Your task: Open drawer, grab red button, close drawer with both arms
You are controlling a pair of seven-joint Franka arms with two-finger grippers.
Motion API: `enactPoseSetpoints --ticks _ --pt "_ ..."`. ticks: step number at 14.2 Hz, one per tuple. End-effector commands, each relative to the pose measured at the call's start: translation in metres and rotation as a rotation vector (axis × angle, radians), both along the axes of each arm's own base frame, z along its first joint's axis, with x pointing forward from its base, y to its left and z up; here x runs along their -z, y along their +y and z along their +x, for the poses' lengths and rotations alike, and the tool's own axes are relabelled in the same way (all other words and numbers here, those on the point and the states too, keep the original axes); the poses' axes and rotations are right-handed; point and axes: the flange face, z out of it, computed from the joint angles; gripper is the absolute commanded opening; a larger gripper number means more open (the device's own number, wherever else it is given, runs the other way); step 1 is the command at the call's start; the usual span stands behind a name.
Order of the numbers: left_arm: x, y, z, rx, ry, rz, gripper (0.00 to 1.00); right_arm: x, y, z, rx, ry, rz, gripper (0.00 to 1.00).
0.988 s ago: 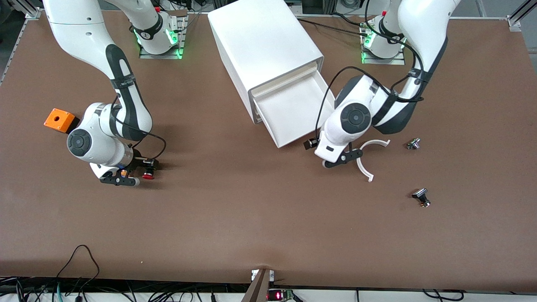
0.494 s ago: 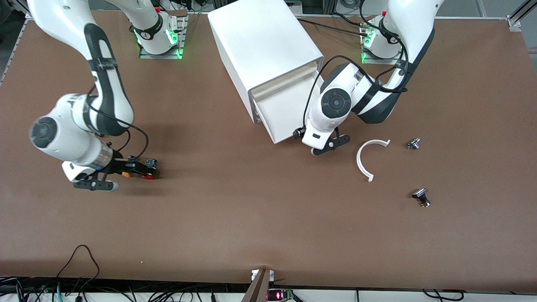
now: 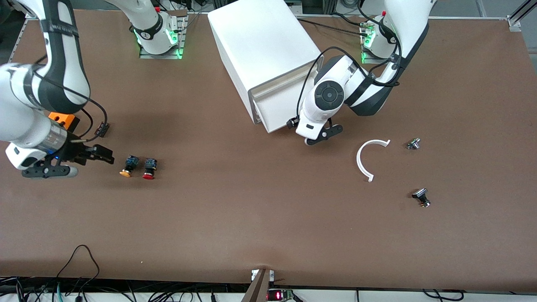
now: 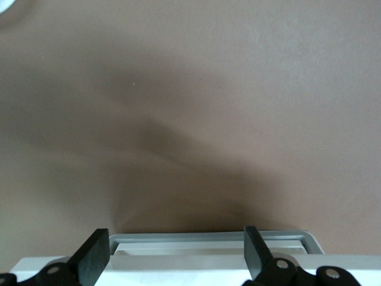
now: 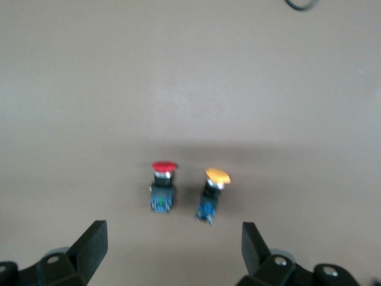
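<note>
Button (image 3: 149,168) with the red cap looks to us small, light and hard, lying free beside the orange-capped button (image 3: 127,166), so we would pinch its dark body; the right gripper (image 3: 71,161) near it stands with fingers apart and empty, and the left gripper (image 3: 321,135), fingers apart too, is at the front of the nearly closed drawer (image 3: 277,113).

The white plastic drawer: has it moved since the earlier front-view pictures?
Yes. The white plastic drawer has slid into the boxy white cabinet, now protruding only slightly.

This looks like a robot lab. Two big white robot arms (image 3: 331,96) are bolted to a wide brown table (image 3: 268,226). Cables (image 3: 75,268) hang along the bottom edge, and metal frame bars (image 3: 518,14) show in the upper corners.
</note>
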Motion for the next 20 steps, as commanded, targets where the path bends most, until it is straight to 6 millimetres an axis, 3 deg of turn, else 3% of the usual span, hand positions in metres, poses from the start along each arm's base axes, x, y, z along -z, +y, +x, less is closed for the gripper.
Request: enactPoseSetpoints --ticks 1,5,10,17,20 --pt "-0.005 -0.001 -0.02 -0.007 0.01 0.001 0.99 -0.057 0.013 -0.022 0.053 0.027 -0.015 1.0" --pt "-0.014 -0.016 -0.034 -0.027 0.028 -0.02 0.99 -0.125 0.026 -0.025 0.072 0.053 -0.018 1.0" --pt "-0.005 -0.016 -0.044 -0.018 0.049 -0.008 0.99 -0.182 0.05 -0.025 0.068 -0.015 -0.025 1.0" --pt "0.0 -0.027 -0.062 -0.016 0.094 -0.026 0.99 -0.18 0.055 -0.026 0.063 0.0 -0.027 1.0" --pt "-0.003 -0.034 -0.068 -0.017 0.11 -0.045 0.99 -0.178 0.046 -0.026 0.069 0.004 -0.026 1.0"
